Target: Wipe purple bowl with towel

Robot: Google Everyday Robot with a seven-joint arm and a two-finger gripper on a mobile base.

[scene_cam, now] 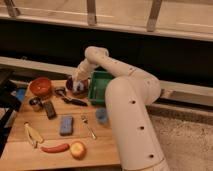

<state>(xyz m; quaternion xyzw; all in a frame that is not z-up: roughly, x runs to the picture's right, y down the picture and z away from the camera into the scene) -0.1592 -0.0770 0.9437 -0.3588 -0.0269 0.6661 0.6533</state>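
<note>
The gripper (78, 83), closed, sat over the purple bowl (71, 86), hiding most of it; the towel (79, 88) was barely distinguishable.

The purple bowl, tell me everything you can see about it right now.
The purple bowl is round, dull purple with a darker inside, and sits upright on the wooden table at its far edge, between the orange-red bowl and the green bin. Much of it is hidden by the gripper, which is shut above it; the towel is a pale scrap over the bowl's inside.
</note>
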